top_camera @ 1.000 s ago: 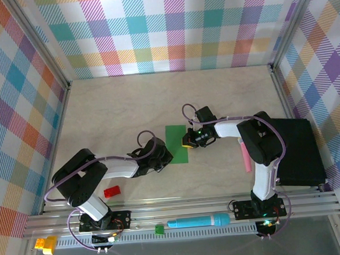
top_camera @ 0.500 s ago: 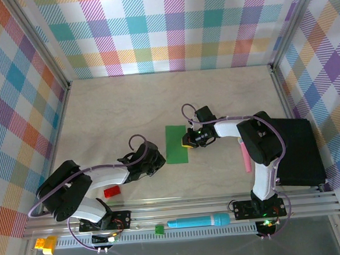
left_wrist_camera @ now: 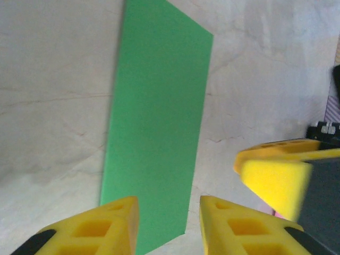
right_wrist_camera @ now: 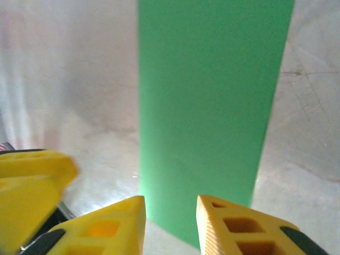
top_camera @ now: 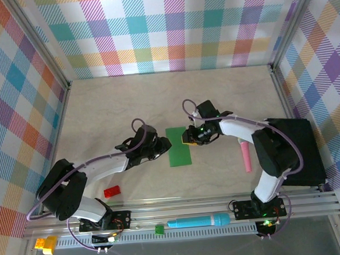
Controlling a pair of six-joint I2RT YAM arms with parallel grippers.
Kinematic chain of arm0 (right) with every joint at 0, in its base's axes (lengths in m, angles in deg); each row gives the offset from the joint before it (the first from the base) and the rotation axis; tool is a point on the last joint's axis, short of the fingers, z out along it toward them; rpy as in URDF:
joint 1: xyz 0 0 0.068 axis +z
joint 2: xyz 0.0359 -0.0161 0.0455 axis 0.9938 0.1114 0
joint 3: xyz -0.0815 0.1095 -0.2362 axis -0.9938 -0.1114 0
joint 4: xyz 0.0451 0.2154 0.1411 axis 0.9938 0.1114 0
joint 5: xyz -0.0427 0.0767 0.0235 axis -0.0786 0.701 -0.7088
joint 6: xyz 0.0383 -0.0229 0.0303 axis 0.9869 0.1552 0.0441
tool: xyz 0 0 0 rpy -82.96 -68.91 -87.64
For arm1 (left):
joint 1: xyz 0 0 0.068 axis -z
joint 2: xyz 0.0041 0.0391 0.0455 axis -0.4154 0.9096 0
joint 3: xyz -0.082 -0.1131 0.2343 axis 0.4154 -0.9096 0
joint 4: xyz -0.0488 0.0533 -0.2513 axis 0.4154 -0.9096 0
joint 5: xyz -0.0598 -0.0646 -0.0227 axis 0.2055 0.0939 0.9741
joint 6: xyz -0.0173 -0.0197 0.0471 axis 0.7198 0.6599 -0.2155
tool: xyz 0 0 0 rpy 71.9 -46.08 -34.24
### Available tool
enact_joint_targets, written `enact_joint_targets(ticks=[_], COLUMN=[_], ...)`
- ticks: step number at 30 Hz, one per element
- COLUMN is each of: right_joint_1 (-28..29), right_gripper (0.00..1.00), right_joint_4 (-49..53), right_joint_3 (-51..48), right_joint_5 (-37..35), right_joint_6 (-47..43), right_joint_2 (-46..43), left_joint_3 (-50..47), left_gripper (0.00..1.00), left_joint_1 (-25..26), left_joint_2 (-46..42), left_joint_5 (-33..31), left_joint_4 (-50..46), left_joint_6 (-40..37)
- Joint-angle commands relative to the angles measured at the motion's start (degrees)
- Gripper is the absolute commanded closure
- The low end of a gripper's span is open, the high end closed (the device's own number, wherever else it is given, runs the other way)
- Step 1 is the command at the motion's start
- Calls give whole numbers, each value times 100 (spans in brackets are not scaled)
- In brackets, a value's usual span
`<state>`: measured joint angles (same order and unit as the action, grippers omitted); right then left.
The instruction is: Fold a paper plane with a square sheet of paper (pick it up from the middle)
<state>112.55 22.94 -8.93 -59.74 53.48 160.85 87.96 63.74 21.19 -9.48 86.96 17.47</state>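
The green sheet of paper (top_camera: pixel 179 145), creased into a narrow strip, lies flat mid-table (top_camera: pixel 128 107) between both arms. The left gripper (left_wrist_camera: pixel 169 204) and right gripper (right_wrist_camera: pixel 170 204) stand slightly parted, holding nothing. Pinching off-centre could drag the strip, skewing its crease.

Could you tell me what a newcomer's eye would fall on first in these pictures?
The bright green paper, a narrow strip, lies flat in the middle of the table. The left gripper and the right gripper flank it, one on each side, with their yellow jaws open. All around, the loud plaid walls catch the eye.
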Motion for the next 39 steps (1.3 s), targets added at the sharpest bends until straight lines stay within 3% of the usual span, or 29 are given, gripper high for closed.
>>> enact_joint_targets(ticks=[1, 10, 18, 31, 39], right_joint_1=[-51, -319, -324, -314, -260], right_gripper=[64, 49, 49, 51, 51], right_joint_4=[226, -35, -133, -242, -377], right_joint_3=[-146, -1100, -1510, -1644, -1756], right_joint_5=[-235, -94, 306, 681, 641], right_joint_6=[488, 1053, 1252, 1250, 1442], right_joint_2=[-427, -1295, -1505, -1114, -995], left_joint_3=[322, 1009, 1270, 1704, 1401], left_gripper=[63, 63, 67, 69, 71], left_joint_1=[-118, -167, -236, -387, -387], left_joint_2=[333, 1167, 1615, 2348, 2347], left_joint_5=[331, 457, 296, 222, -33], left_joint_4=[-244, -273, -324, -587, -719], left_joint_6=[-318, -320, -285, -589, -189])
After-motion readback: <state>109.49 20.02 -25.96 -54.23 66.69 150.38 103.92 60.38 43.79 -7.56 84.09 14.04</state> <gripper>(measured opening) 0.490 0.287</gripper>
